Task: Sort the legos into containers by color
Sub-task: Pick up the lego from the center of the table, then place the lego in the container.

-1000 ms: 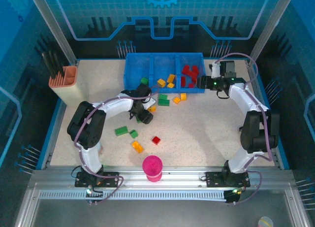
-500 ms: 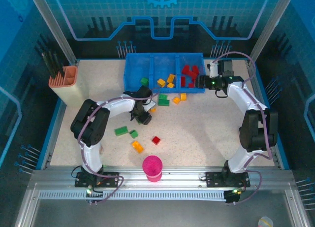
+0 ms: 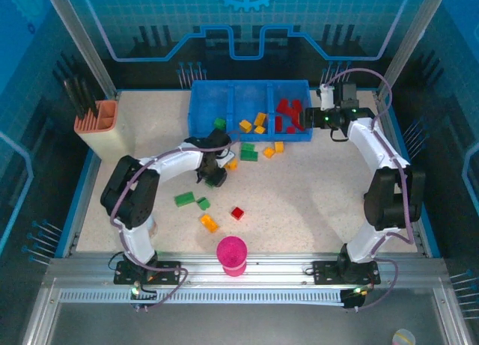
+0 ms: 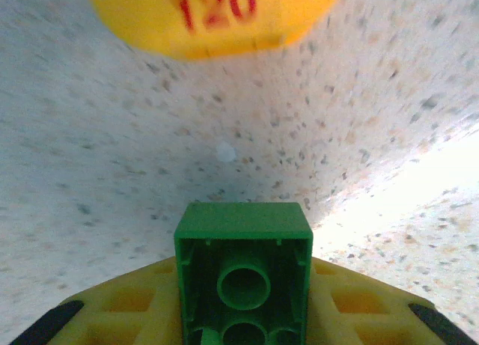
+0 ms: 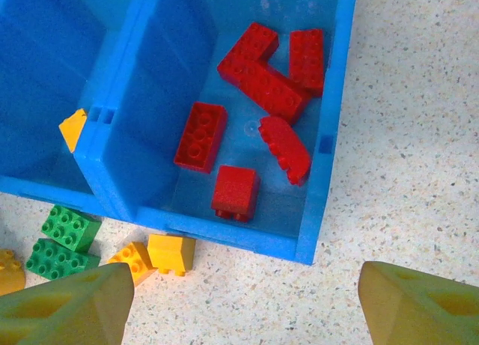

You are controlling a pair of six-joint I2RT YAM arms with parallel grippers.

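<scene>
- Grips a green brick [image 4: 243,274] in the left tool [image 3: 215,174], fingers drawn narrow against its two sides, hollow underside turned toward the wrist camera.
- Hangs that load low over the desk [image 3: 314,188], near the front wall of the blue tray [image 3: 208,102]. Reads as a carry toward the left compartment, where a second green brick [image 3: 219,123] already lies.
- Holds the right tool [image 5: 241,304] spread wide and empty above the tray's near right corner, looking down on the red bricks [image 5: 200,135] gathered in the right compartment. Judged a handy spot for reaching the loose bricks just outside that wall.
- Leaves orange-yellow bricks [image 3: 253,123] in the middle compartment, with more bricks of all three colours loose on the desk between the tray and the pink cup [image 3: 232,255].
- Cuts off a blurred yellow object [image 4: 213,16] with red digits at the top edge of the left wrist view; cannot tell what it is.
- Cannot tell whether the gripped brick touches the desk or is lifted clear.
- Crops the middle compartment in the right wrist view to a single orange-yellow corner.
</scene>
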